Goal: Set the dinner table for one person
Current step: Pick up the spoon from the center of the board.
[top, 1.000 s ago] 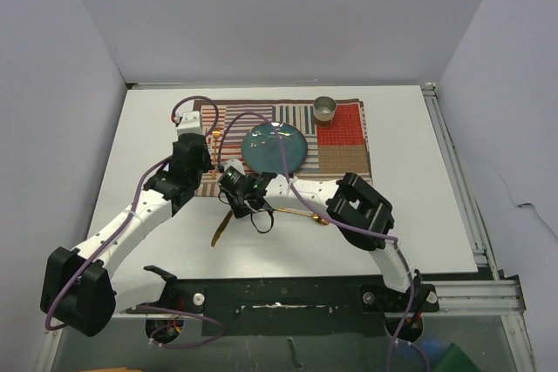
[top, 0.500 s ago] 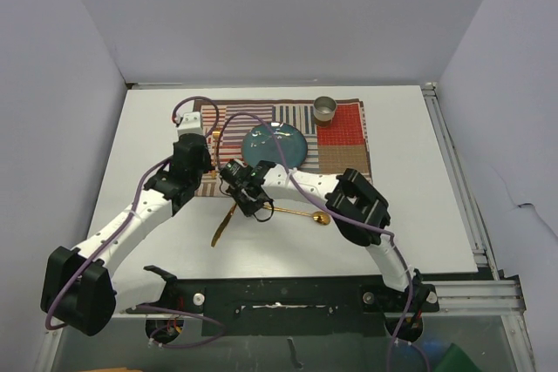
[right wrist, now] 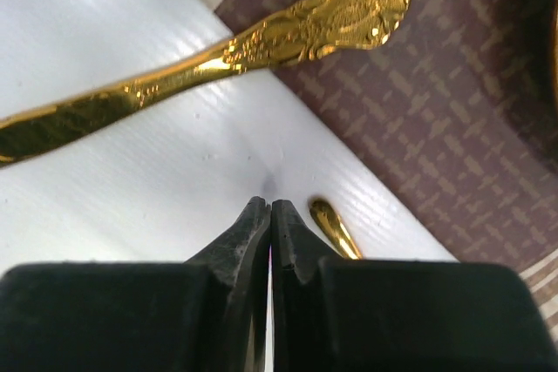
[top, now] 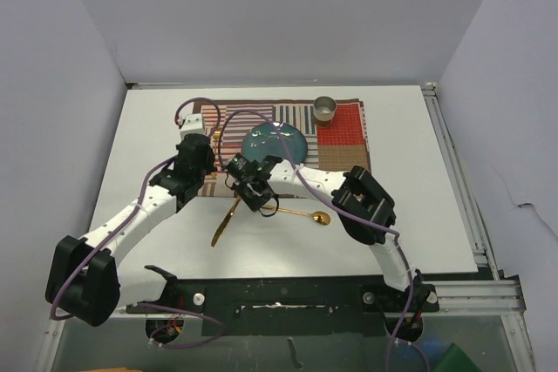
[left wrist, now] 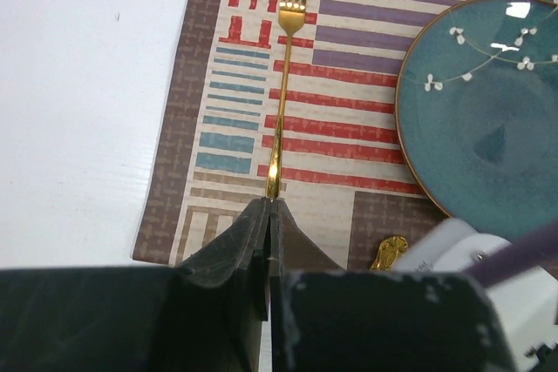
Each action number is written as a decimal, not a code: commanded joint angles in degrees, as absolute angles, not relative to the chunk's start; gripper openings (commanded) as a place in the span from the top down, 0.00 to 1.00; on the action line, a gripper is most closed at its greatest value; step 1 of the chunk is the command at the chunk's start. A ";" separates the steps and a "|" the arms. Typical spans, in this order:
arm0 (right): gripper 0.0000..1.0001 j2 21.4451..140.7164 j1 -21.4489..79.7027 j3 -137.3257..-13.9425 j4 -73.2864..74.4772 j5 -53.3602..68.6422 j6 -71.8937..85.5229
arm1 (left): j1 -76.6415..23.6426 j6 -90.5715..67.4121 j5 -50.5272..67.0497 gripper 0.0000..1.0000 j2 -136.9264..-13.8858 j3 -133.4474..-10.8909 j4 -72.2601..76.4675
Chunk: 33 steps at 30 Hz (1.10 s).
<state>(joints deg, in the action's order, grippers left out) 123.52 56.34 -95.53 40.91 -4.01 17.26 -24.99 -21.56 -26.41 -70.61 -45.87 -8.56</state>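
Observation:
On the white dinner table (top: 157, 128) lies a striped placemat (top: 344, 141) with a teal plate (top: 275, 144) and a metal cup (top: 324, 109). A gold fork (left wrist: 283, 84) lies flat on the mat, left of the plate (left wrist: 479, 119). My left gripper (left wrist: 268, 204) is shut, its tips well above the end of the fork's handle, not pinching it. A gold knife (right wrist: 261, 41) lies on the table, its handle reaching the mat's near edge. My right gripper (right wrist: 270, 206) is shut on nothing just above the table, with the end of a gold spoon's handle (right wrist: 333, 226) beside its right finger.
From above, the knife (top: 225, 219) and the spoon (top: 305, 214) lie on bare table just in front of the mat. Both wrists crowd the mat's near-left corner. Grey walls close the back and sides, and an aluminium rail (top: 458, 180) runs along the right edge.
My right wrist has moved a little to the right. The left arm has shifted slightly. Knife and spoon lie about where they were.

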 commanded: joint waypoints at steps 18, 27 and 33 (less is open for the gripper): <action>0.41 102.48 50.55 -70.58 39.53 -8.53 18.86 | -24.78 -22.76 -24.86 1.00 -75.00 -47.77 -7.03; 0.48 101.83 48.10 -64.57 36.62 -6.96 18.92 | -24.79 -22.76 -24.20 1.00 -75.37 -48.69 -7.82; 1.00 102.22 47.95 -63.90 37.30 -5.57 19.88 | -24.74 -22.71 -24.37 1.00 -74.75 -48.69 -8.25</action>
